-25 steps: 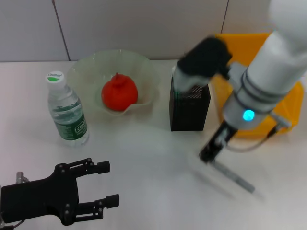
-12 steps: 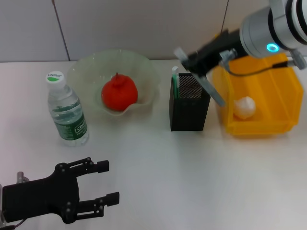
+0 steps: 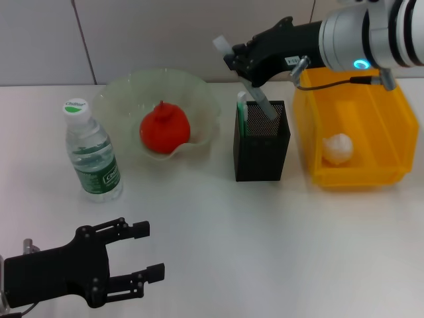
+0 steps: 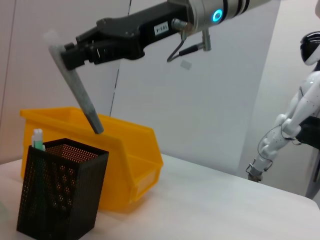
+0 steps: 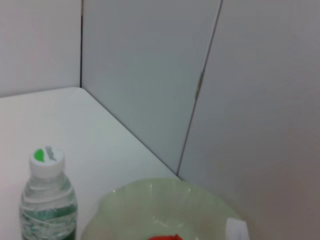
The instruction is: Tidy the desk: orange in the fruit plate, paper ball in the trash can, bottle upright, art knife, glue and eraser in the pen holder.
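Up high, the right pincer (image 3: 240, 63) is clamped on the slim grey art knife (image 3: 255, 91), tilted, its lower tip over the black mesh pen holder (image 3: 261, 151). Left pincer (image 3: 142, 255) hovers spread wide above the white worktop (image 3: 265, 245), gripping nothing.

Right end effector (image 3: 240, 61) holds the art knife (image 3: 248, 82) tilted above the pen holder (image 3: 261, 152)

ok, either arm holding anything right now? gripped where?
The right tool holds the art knife near its upper end, tilted, its lower tip above the pen holder. The left tool is open and empty, low over the table.
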Motion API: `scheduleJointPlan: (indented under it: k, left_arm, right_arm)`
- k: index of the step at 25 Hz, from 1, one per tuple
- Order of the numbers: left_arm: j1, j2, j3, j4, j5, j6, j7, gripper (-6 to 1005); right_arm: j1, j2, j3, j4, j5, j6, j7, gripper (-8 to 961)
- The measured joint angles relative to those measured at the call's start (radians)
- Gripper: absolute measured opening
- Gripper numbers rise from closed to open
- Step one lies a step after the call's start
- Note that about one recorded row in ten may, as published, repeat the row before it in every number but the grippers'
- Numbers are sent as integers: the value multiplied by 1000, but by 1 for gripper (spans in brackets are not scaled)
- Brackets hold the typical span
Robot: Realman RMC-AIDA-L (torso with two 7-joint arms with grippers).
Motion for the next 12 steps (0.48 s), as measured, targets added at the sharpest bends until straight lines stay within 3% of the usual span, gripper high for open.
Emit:
scheduleJointPlan:
  k: [12]
  left_arm:
    - [0,0,-10,-6,0,-3,-8,789]
  right_arm:
    - [-1,1,-3,159,47,113,-139,123]
